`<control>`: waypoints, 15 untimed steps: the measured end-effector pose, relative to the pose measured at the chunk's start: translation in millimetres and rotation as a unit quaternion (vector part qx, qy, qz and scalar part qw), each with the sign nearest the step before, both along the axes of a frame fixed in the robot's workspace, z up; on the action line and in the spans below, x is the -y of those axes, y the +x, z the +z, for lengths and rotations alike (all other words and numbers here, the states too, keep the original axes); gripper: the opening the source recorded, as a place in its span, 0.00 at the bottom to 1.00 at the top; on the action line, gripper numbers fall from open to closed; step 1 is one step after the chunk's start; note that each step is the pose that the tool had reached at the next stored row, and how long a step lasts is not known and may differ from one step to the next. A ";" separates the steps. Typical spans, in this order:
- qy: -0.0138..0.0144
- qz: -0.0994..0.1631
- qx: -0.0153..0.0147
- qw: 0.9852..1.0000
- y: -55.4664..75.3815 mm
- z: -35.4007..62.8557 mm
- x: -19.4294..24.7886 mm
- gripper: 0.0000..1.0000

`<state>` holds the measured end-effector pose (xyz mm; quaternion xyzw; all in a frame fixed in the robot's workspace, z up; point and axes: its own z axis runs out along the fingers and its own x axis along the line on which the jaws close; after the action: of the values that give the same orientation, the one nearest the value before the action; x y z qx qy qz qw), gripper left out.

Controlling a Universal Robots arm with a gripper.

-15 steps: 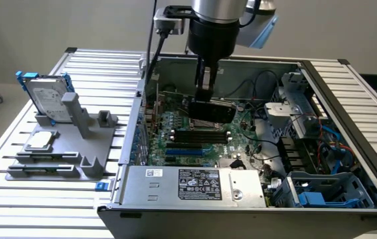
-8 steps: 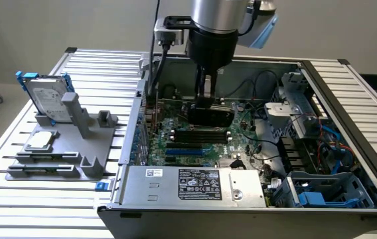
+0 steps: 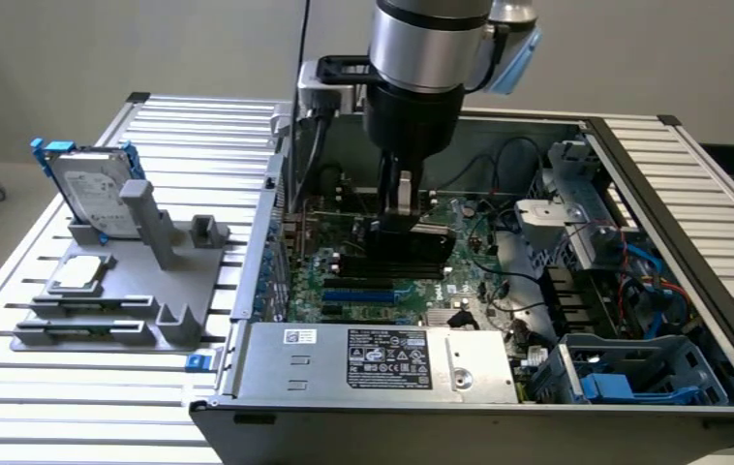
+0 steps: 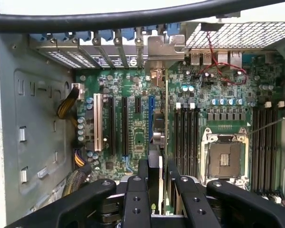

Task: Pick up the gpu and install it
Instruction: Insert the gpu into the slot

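Holding entry, one arm reaching down into an open case [image 3: 677, 184].

1. Gpu [image 4: 155, 183]. It is carried edge-on between the claw's fingers, board upright, black shroud on one face. In the exterior view it hangs low over the motherboard [image 3: 354, 281], directly under the arm. Its silver bracket [image 4: 164, 47] is up against the row of rear slot covers [image 4: 109, 45] and in line with them. Judged reason: the card is kept upright, bracket to the rear, so that its lower edge can meet a slot while the bracket fills an opening. Whether the edge is already seated cannot be told, since the card hides what lies beneath it.

2. Claw [image 4: 157, 165]. It is about a third open, with one finger on each face of the gpu. The grip is on the card's upper part, near the middle of its length. It touches nothing else.

3. Expansion slots. A blue slot [image 4: 151, 111] is just beside the card, on the side away from the memory slots. Black slots and a white slot [image 4: 98, 121] lie further off.

4. Memory slots [image 4: 185, 135] and CPU socket [image 4: 225, 159] are on the card's other side, near it but apart.

5. Power supply [image 3: 381, 358] occupies the case's near end in the exterior view.

6. Hard drive [image 3: 89, 194]. It stands upright on a grey stand [image 3: 147, 291] outside the case, at the exterior view's left, well apart from the work.
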<state>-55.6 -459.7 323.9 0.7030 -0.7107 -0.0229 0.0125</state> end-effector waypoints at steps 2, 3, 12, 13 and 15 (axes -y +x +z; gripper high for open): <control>0.003 0.004 0.002 1.000 -1.1 -2.4 1.9 0.27; 0.005 0.006 0.003 1.000 -1.6 -3.2 2.7 0.27; 0.011 0.018 0.008 1.000 -8.2 -11.4 7.0 0.27; 0.011 0.018 0.008 1.000 -8.2 -11.4 7.1 0.27; 0.011 0.019 0.008 1.000 -8.9 -12.2 7.0 0.27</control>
<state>-64.5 -466.7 311.6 0.7170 -0.6967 -0.0245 -0.0007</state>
